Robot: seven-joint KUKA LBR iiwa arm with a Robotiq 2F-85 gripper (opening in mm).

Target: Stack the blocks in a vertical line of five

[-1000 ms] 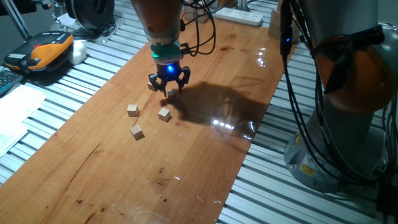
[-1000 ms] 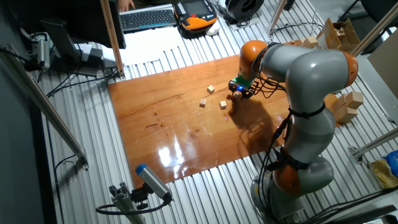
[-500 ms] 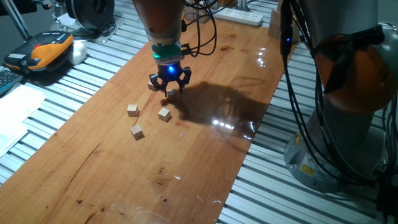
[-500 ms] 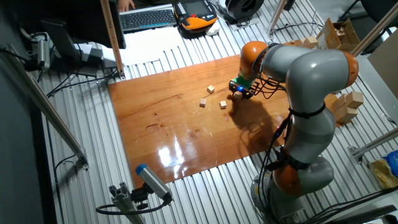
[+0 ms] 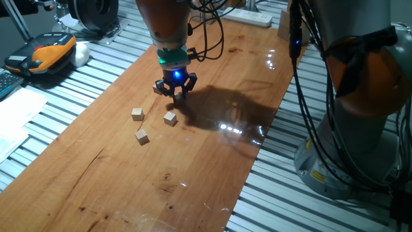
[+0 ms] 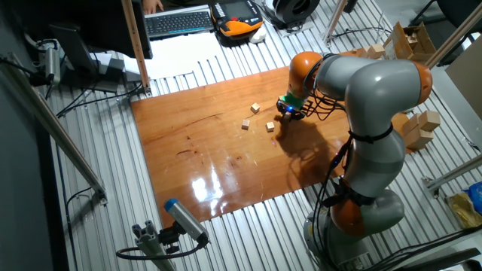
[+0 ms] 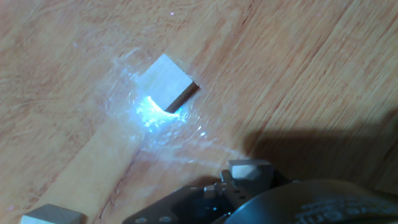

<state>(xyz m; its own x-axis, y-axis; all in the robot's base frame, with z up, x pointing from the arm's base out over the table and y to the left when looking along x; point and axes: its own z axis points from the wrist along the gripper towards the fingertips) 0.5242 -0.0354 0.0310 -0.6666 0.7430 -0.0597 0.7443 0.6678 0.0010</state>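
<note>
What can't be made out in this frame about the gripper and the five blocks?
- Gripper grip: the fingers are drawn in around a block, but how firmly they hold it can't be seen.
- Block count: four loose blocks show on the table, one partly hidden by the gripper; the fifth is between the fingers.
- Hand view: one block glared by light, another cut off by the bottom edge.

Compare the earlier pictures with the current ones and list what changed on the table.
The gripper has drawn its fingers closer together and sunk slightly over the far end of the wooden board; whether it took the block that showed between its fingers cannot be told. The four loose blocks stayed where they were. In the hand view one block lies flat on the board below the camera.
</note>
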